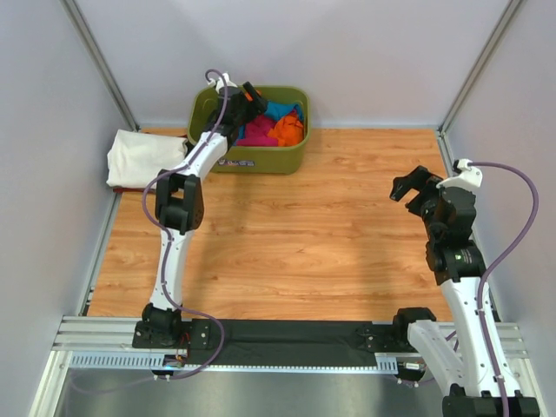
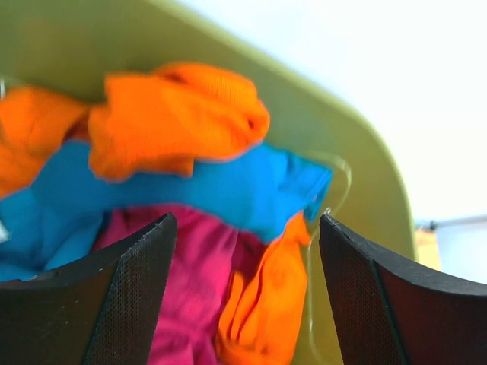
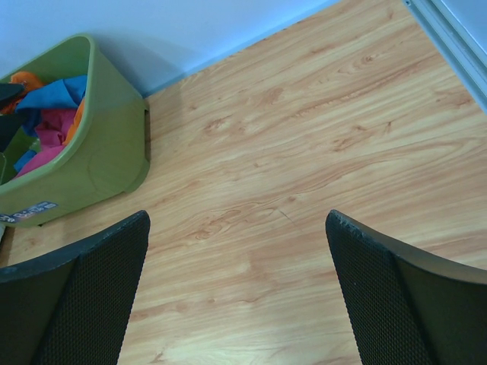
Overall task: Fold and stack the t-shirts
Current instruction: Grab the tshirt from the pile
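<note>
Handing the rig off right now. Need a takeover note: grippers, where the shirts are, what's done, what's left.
Left gripper: open, holding nothing, poised just over the pile in the olive-green tub.
Right gripper: open, empty, hovering over the bare table on the right side.
Shirts: the teal-blue shirt, pink shirt and orange cloth lie crumpled in the tub. The white shirt lies folded at the table's far-left corner, beside the tub.
Done: the white shirt looks folded.
Left: pull each shirt from the tub, fold it and stack it.
</note>
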`<state>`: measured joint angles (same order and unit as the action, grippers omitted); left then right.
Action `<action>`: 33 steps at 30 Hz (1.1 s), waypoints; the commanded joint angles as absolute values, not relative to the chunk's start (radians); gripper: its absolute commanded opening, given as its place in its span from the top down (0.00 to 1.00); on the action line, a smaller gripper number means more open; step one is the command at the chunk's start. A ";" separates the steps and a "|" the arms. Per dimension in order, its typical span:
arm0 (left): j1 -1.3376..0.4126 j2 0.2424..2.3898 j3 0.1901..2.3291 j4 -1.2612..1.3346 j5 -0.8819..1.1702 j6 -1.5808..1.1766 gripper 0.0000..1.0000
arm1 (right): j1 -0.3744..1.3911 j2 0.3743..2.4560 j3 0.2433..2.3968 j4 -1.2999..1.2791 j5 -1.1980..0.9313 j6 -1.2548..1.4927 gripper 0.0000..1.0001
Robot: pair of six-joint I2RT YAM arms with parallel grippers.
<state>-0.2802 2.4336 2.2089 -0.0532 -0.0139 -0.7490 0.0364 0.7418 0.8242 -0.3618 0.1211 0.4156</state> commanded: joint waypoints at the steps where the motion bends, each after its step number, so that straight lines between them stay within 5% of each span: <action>1: -0.281 2.463 2.266 0.129 -0.069 -0.804 0.18 | 0.038 0.732 0.816 -0.362 0.160 0.391 0.00; 12: -0.281 2.556 2.338 0.137 -0.117 -0.819 0.32 | 0.040 0.762 0.818 -0.359 0.178 0.387 0.00; 15: -0.281 2.548 2.344 0.130 -0.126 -0.819 0.62 | 0.038 0.764 0.819 -0.360 0.183 0.385 0.00; 16: -0.281 2.542 2.341 0.129 -0.132 -0.818 0.83 | 0.040 0.764 0.819 -0.364 0.183 0.385 0.00; 18: -0.281 2.514 2.338 0.123 -0.153 -0.807 1.00 | 0.038 0.762 0.822 -0.365 0.184 0.385 0.00; 33: -0.281 2.067 2.313 -0.029 -0.143 -0.618 1.00 | 0.038 0.761 0.897 -0.368 0.085 0.425 0.00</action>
